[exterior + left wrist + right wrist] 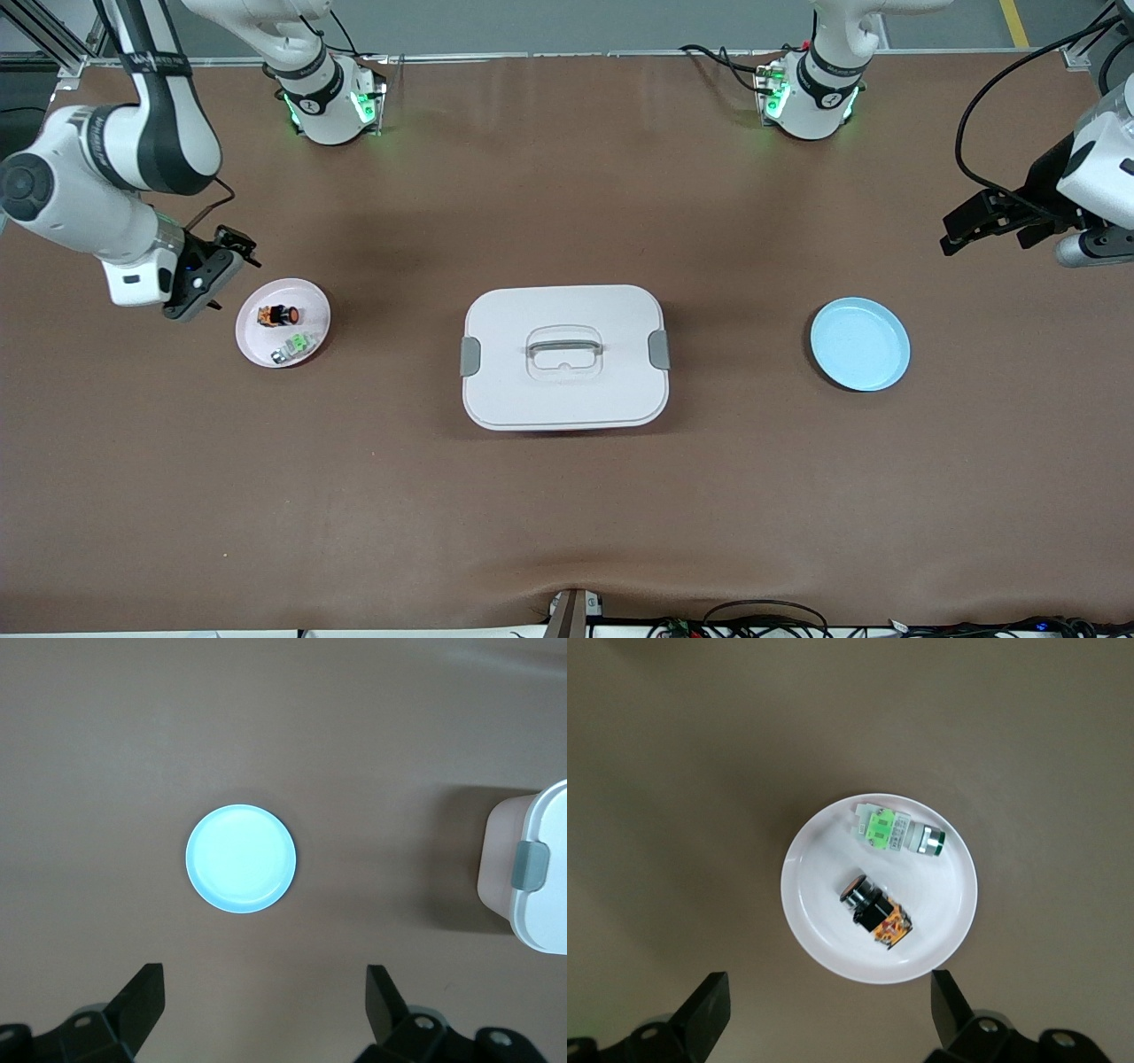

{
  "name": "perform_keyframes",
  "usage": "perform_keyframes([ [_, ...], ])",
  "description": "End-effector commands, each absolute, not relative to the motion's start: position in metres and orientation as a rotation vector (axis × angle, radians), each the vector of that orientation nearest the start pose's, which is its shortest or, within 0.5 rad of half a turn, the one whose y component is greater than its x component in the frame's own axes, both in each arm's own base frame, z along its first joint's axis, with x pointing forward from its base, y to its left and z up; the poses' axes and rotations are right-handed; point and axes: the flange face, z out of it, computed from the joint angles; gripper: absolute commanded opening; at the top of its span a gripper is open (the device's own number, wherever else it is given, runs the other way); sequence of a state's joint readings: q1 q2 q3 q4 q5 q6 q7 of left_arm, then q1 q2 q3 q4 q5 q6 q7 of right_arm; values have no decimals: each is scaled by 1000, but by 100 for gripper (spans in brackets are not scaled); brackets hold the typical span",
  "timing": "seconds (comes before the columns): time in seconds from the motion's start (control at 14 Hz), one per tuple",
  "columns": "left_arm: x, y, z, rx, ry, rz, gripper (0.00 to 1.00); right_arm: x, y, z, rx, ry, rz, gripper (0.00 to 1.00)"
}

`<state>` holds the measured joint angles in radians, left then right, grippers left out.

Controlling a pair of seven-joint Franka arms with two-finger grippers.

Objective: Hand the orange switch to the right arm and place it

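The orange switch point(277, 315) is seen lying on its side in a small pink plate point(312, 306) toward the right arm's end of the table, its round black knob toward the 3 o'clock side of its orange body in the front view. A small green-and-white part point(298, 344) lies in the same plate, nearer to the front camera, at about 5 o'clock from the switch and just apart from it.

The right gripper point(232, 250) is held in the air beside the plate's rim, at about 10 o'clock from the plate; its fingers point(709, 1005) are spread wide and nothing is grasped.

At the table's middle a closed white lidded box point(564, 356) with grey side clips and a clear handle is set. A light blue plate point(859, 343) rests toward the left arm's end.

The left gripper point(961, 232) is held in the air at about 2 o'clock from the blue plate, well apart from it, fingers point(386, 1001) released and holding nothing.
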<state>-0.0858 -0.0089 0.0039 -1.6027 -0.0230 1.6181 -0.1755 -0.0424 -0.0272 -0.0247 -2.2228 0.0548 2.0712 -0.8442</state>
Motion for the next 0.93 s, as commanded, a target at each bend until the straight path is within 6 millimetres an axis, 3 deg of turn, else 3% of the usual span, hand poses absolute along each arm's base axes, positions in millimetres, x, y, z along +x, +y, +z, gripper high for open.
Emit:
perform_keyframes([
  [0.0,554,-45,623,-3148,-88,-28,100,511,-24,415,-2951,-746,216,100],
  [0.14,555,-41,624,-3151,-5,-30,100,513,-4,434,-3017,-474,280,100],
  [0.28,556,-40,622,-3150,17,-26,100,516,13,453,-3052,-347,303,100],
  [0.5,556,-39,619,-3151,7,-16,100,526,5,495,-3068,-274,264,100],
  [0.71,555,-39,619,-3151,7,-14,100,534,-8,564,-3074,-238,216,100],
  [0.85,555,-39,619,-3151,9,-14,100,534,-14,595,-3075,-230,223,100],
])
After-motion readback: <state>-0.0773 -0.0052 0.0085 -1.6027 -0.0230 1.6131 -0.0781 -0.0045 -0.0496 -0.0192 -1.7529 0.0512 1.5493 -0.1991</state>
